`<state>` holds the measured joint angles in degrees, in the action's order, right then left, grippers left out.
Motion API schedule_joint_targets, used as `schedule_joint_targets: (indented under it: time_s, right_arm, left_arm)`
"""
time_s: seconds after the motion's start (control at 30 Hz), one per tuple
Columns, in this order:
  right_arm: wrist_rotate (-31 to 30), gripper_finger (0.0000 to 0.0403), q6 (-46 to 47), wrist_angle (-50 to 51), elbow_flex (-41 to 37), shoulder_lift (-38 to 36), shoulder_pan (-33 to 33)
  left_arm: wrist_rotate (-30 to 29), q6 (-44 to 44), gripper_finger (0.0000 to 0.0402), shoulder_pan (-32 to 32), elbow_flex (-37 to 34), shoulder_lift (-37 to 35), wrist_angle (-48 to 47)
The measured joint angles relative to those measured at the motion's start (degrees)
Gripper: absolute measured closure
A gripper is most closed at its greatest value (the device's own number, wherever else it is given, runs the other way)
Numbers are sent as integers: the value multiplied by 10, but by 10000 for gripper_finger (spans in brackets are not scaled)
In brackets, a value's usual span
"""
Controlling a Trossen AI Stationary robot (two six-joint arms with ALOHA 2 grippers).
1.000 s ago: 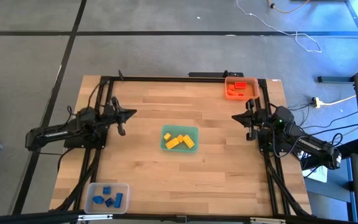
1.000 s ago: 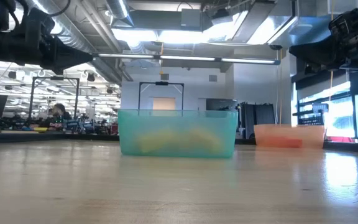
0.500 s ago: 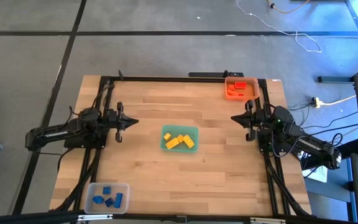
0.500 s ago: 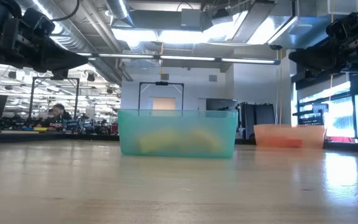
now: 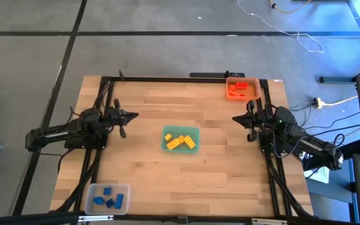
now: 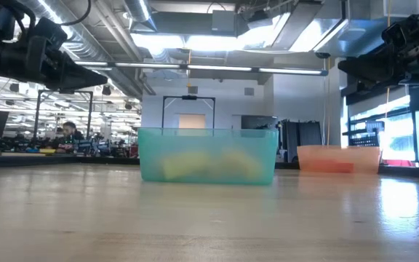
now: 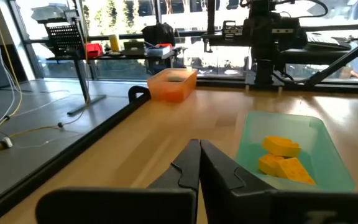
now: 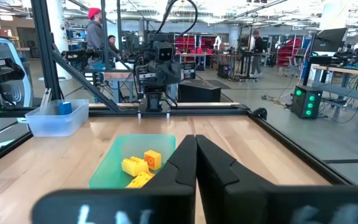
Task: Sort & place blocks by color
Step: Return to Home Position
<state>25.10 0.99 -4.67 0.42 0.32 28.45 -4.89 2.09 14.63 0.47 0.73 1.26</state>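
Sorting looks done to me: yellow blocks in the green tray mid-frame, orange-red blocks upper right, blue blocks lower left, so my left claw and right claw, both pinched shut and empty, just need homing.

I'm in an open robotics lab: strip lights overhead, workbenches, a person beyond my desk, loose cables across the grey floor.

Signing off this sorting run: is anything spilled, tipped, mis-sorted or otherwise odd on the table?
Nothing stands out. Yellow blocks sit in the green tray, orange-red blocks in the orange tray, blue blocks in the clear tray, all trays upright. The left gripper and right gripper are shut, off to the sides.
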Motion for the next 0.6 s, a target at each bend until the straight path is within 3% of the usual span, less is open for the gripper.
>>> schedule_joint_targets:
  time_s: [0.6]
  right_arm:
    - [0, 389, 0, 0, 0, 0, 0]
  left_arm:
    - [-1, 0, 401, 0, 0, 0, 0]
